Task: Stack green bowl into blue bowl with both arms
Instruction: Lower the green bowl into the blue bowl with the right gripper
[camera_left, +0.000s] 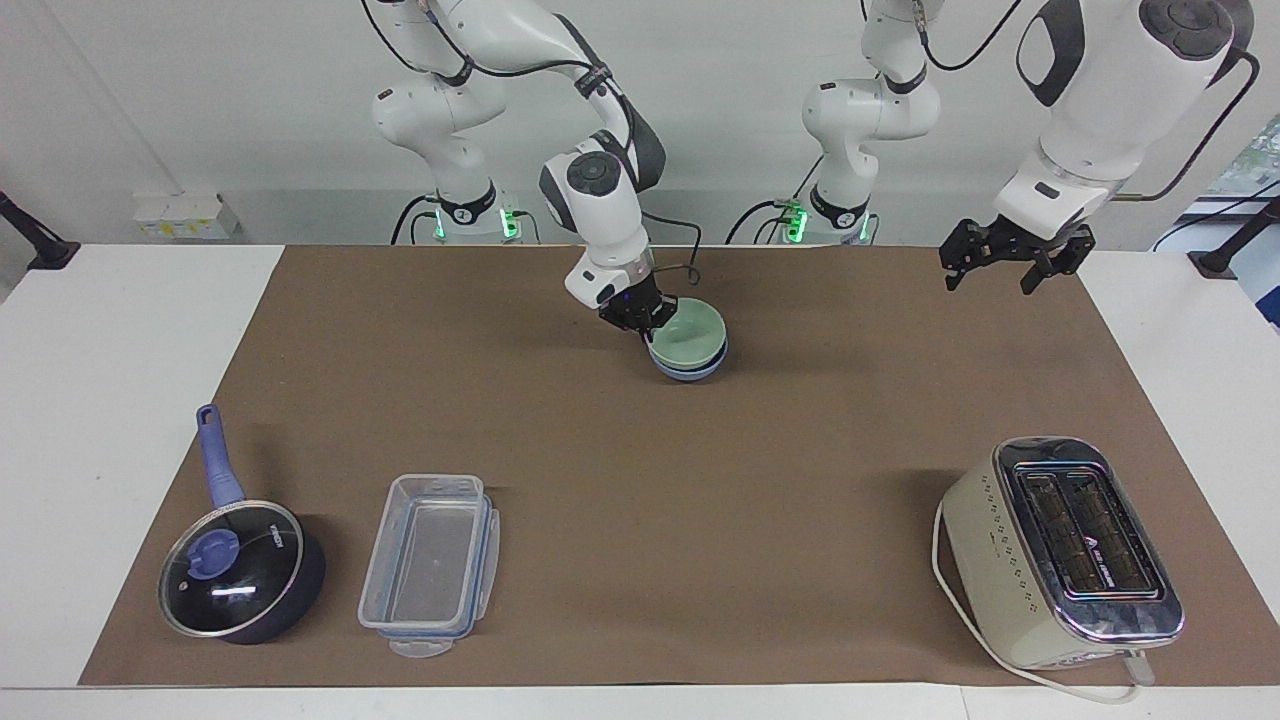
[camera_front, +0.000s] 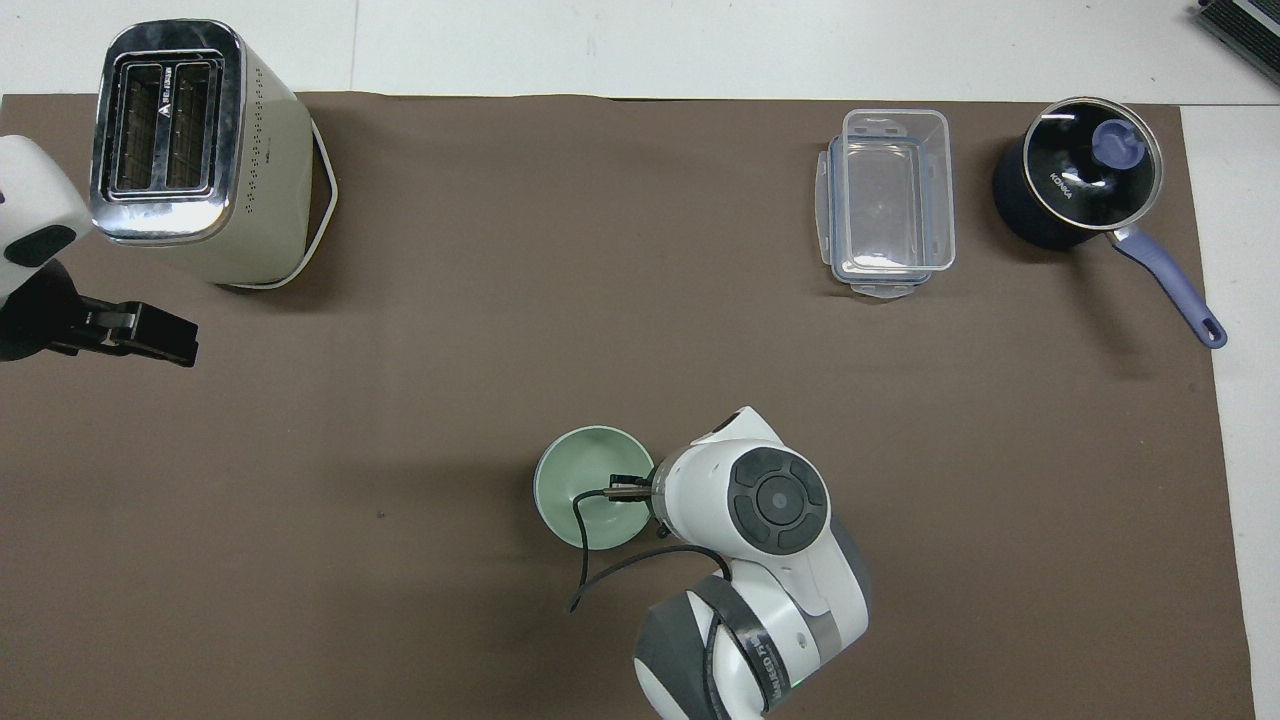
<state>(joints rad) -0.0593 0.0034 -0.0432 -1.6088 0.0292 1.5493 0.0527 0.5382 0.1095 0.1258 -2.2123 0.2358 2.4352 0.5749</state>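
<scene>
The green bowl (camera_left: 689, 335) sits nested in the blue bowl (camera_left: 692, 366) on the brown mat (camera_left: 700, 480), in the part of the worktop (camera_left: 120, 330) near the robots and about midway between the two arms. The right gripper (camera_left: 645, 322) is at the green bowl's rim on the side toward the right arm's end, its fingers pinched shut on that rim. From overhead the blue bowl is all but hidden under the green one.

The left gripper (camera_left: 985, 270) hangs with fingers spread wide and nothing in them, over the mat's corner at the left arm's end, waiting.

Farther from the robots stand a toaster (camera_left: 1065, 550) at the left arm's end, and a clear container (camera_left: 430, 563) and a lidded saucepan (camera_left: 240, 570) at the right arm's end, all well apart from the bowls.
</scene>
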